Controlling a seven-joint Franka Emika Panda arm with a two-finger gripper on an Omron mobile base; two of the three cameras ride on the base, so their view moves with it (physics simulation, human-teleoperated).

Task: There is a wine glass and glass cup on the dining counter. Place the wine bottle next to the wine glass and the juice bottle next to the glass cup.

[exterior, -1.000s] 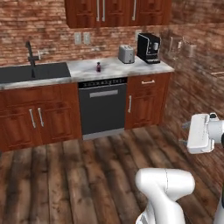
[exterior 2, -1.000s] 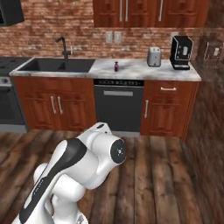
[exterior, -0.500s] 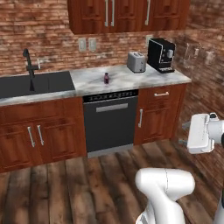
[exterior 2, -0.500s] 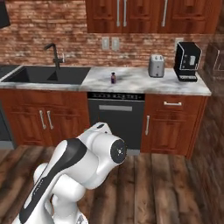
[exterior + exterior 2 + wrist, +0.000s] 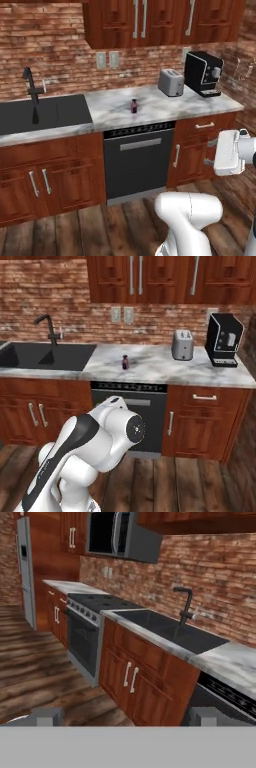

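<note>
Nothing placed yet; I'm facing the wall counter with an empty hand.

The juice bottle (image 5: pixel 134 105) stands upright on the marbled wall counter (image 5: pixel 150 107), above the dishwasher (image 5: pixel 140 160), between the sink (image 5: pixel 45 114) and the toaster (image 5: pixel 171 82), untouched. I judge both placements are still to do. In the hand view the gripper (image 5: pixel 126 716) has its two finger tips spread wide at the bottom edge, nothing between them. That view looks along the counter to a stove (image 5: pixel 95 604), a microwave (image 5: pixel 117 534) and a fridge (image 5: pixel 27 572); the base views give me the coffee machine (image 5: pixel 224 339) instead.
</note>
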